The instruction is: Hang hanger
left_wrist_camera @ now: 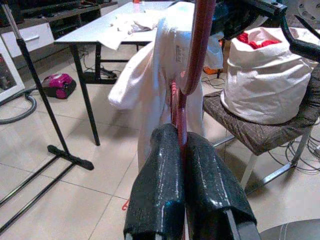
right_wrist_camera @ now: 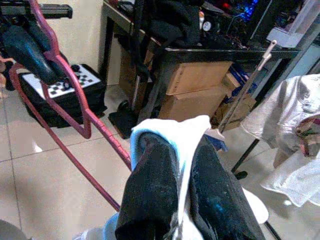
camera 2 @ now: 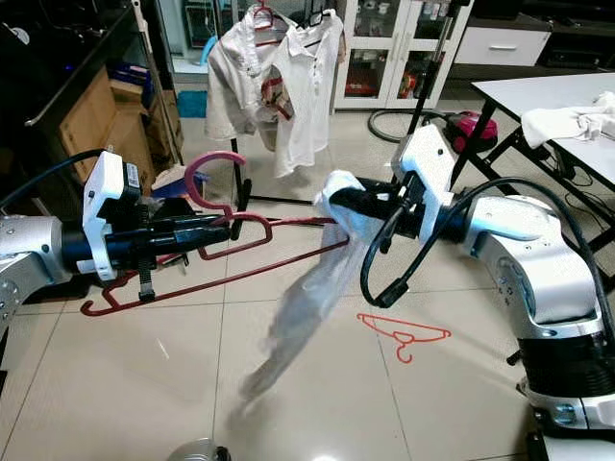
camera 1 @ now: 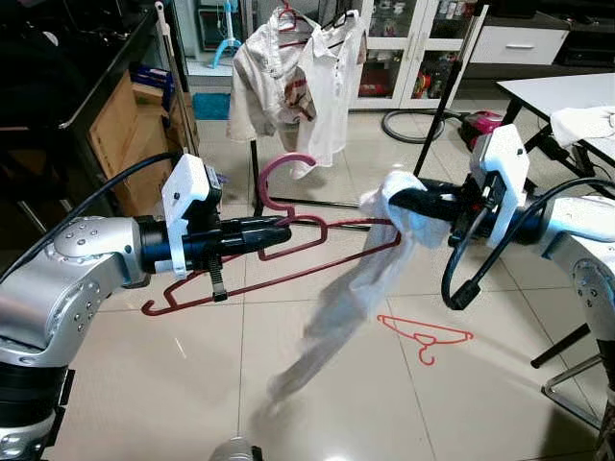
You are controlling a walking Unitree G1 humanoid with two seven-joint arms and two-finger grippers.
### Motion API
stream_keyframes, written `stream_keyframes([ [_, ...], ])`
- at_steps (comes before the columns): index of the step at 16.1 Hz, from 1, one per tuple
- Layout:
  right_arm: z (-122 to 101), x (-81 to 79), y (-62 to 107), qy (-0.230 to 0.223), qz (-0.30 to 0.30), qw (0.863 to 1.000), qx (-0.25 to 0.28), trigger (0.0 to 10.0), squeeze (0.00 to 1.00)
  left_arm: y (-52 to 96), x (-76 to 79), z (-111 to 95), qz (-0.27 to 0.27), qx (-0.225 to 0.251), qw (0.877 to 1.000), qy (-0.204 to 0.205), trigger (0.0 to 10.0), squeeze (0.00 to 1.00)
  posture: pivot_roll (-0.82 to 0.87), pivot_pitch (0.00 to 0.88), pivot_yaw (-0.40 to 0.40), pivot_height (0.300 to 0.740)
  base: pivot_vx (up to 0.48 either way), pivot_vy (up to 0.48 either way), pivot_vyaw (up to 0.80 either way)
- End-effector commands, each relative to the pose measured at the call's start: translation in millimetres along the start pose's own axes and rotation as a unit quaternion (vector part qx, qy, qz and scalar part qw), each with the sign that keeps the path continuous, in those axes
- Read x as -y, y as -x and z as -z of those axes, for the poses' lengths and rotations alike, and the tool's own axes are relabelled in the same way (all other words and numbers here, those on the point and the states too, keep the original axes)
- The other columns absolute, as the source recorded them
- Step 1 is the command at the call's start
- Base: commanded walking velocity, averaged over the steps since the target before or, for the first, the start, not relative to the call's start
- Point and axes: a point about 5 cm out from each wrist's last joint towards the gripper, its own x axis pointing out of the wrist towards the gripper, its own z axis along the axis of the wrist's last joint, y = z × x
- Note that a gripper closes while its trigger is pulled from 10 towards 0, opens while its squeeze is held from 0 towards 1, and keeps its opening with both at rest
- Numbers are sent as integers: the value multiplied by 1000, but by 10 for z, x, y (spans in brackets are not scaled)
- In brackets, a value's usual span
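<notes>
My left gripper (camera 1: 281,233) is shut on a dark red hanger (camera 1: 288,206), held level in front of me with its hook curling up toward the clothes rack (camera 1: 288,58). My right gripper (camera 1: 399,204) is shut on a white garment (camera 1: 356,288), bunched over its fingers and draped over the hanger's right end, trailing down toward the floor. In the left wrist view the fingers (left_wrist_camera: 155,190) pinch the red hanger (left_wrist_camera: 192,55). In the right wrist view the fingers (right_wrist_camera: 150,190) clamp white cloth (right_wrist_camera: 182,137) next to the hanger (right_wrist_camera: 75,100).
The rack at the back holds two white shirts (camera 1: 332,77) on hangers. An orange hanger (camera 1: 428,336) lies on the tiled floor. A white table (camera 1: 567,91) with cloth stands at right, a vacuum cleaner (camera 1: 480,123) behind it, cardboard boxes (camera 1: 130,134) at left.
</notes>
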Motion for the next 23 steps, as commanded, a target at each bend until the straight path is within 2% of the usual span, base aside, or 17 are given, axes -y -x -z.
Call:
stream_keyframes([
  [1, -123, 102, 76, 20, 24, 999, 9, 10000, 0, -25, -35, -91, -3, 9, 1000, -19, 10000, 0, -27, 0, -16, 740, 0, 0, 0],
  [3, -152, 194, 117, 24, 48, 999, 9, 10000, 0, -33, -34, -94, -2, 10, 1000, -18, 10000, 0, -30, 0, -14, 740, 0, 0, 0],
  [6, -142, 487, 214, 32, 148, 988, 9, 10000, 0, -31, -17, -79, 0, 9, 1000, -17, 10000, 0, -29, 0, -16, 740, 0, 0, 0],
  [11, -191, 681, 222, 15, 225, 974, 39, 10000, 0, -36, 22, -70, -1, 13, 1000, -10, 10000, 0, -20, 0, -24, 740, 0, 0, 0],
  [13, -234, 705, 193, 5, 232, 972, 50, 10000, 0, -37, 27, -63, -3, 14, 1000, -7, 10000, 0, -20, 0, -26, 740, 0, 0, 0],
  [15, -274, 652, 145, 7, 219, 974, 53, 10000, 0, -40, 25, -58, -4, 14, 1000, -6, 10000, 0, -22, 0, -27, 740, 0, 0, 0],
  [17, -370, 517, 84, 22, 182, 981, 63, 10000, 0, -43, 11, -60, -8, 15, 1000, -7, 10000, 0, -26, 0, -30, 740, 0, 0, 0],
  [23, -392, 499, 148, 27, 179, 982, 55, 10000, 0, -38, -8, -56, -16, 15, 1000, -7, 10000, 0, -29, 0, -32, 740, 0, 0, 0],
])
